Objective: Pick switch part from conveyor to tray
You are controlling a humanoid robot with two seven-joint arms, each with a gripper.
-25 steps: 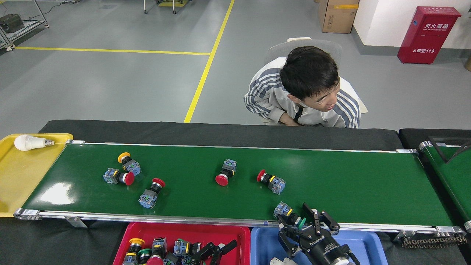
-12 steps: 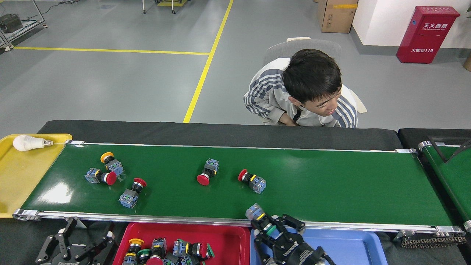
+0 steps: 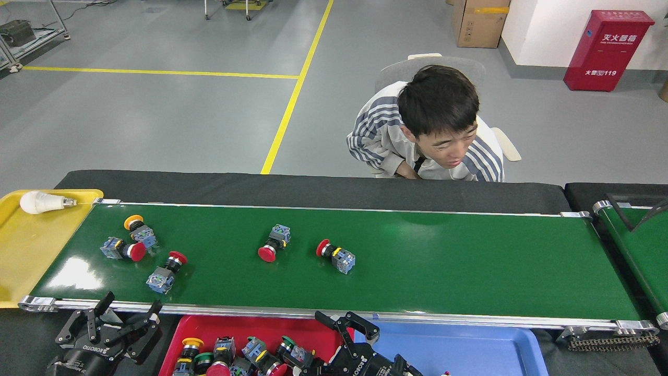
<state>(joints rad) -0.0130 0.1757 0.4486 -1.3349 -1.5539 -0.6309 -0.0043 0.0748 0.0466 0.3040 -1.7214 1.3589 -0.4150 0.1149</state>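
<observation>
Several switch parts (image 3: 235,355) are already lying in the red tray (image 3: 209,326); five are still sitting on the conveyor (image 3: 443,266). Both the left gripper (image 3: 128,326) and right gripper (image 3: 347,326) are hovering spread, holding nothing.

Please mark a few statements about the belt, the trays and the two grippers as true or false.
1. Five switch parts lie on the conveyor. True.
2. The yellow tray holds a white light bulb. True.
3. The blue tray is full of switches. False: what shows of it is bare.
4. The left gripper is shut on a switch part. False: it is open, near the belt's front rail.
5. The red tray holds several switches. True.
6. The right gripper hangs over the yellow tray. False: it is above the red and blue trays' junction.
</observation>
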